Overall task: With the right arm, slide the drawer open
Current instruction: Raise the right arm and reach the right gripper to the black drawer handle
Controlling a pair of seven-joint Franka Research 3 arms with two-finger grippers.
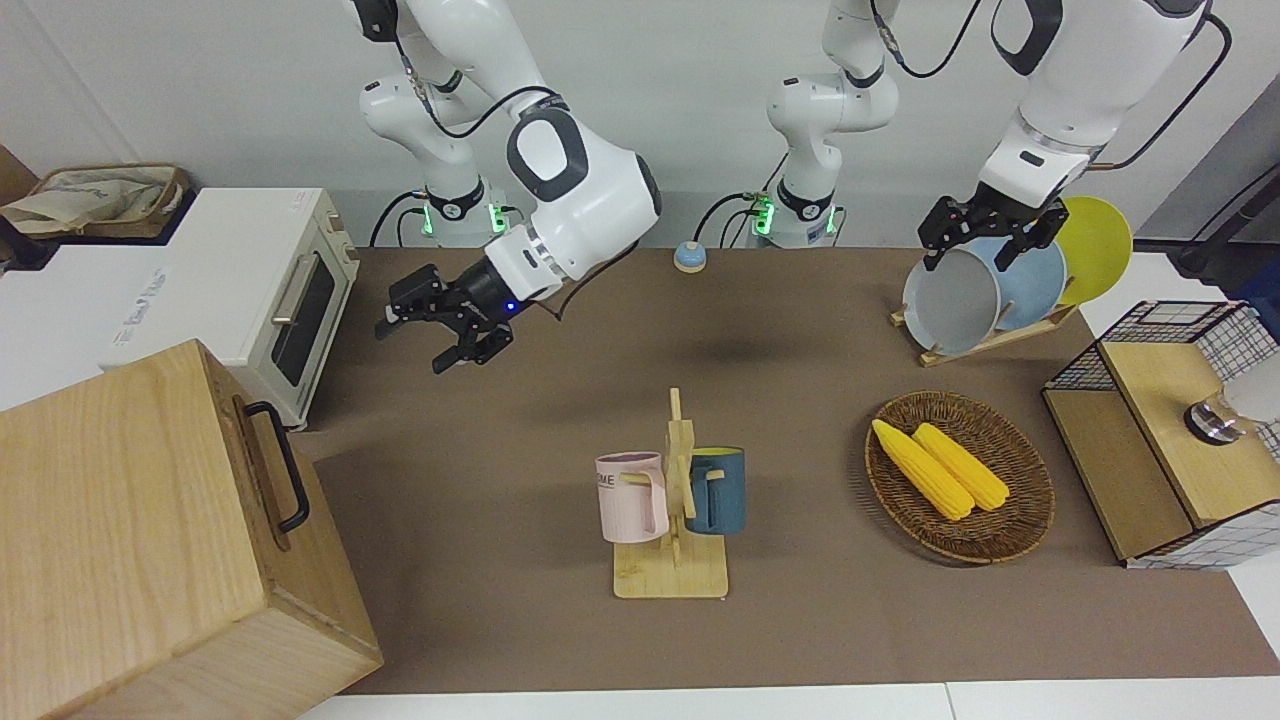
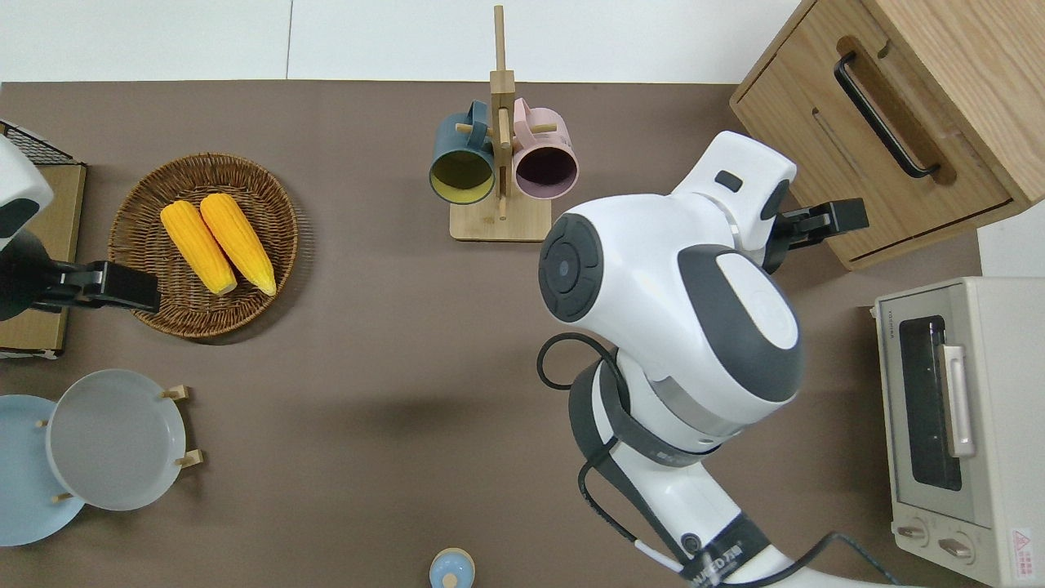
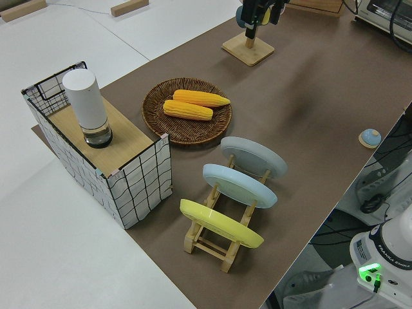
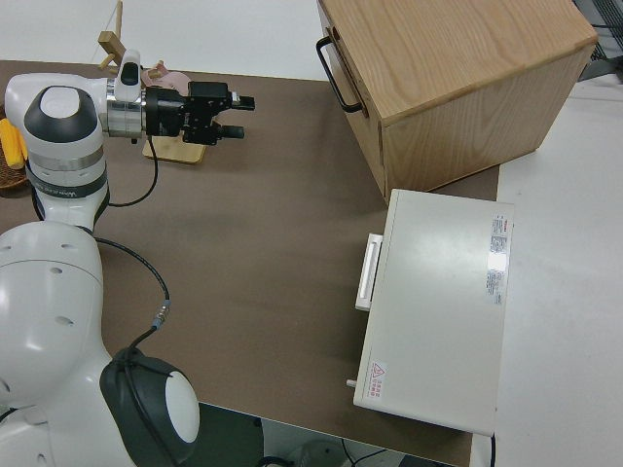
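My right gripper (image 1: 440, 330): black fingers spread, airborne | drawer (image 2: 878, 151): flat pale grained wood, black bar handle (image 2: 883, 114), shut | left arm parked

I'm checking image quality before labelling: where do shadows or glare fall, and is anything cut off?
Front view: a soft shadow lies on the bare table between the arms; the wooden box is cropped. Overhead view: the right arm hides much of the table, and the toaster oven is cut off. No strong glare in any view.
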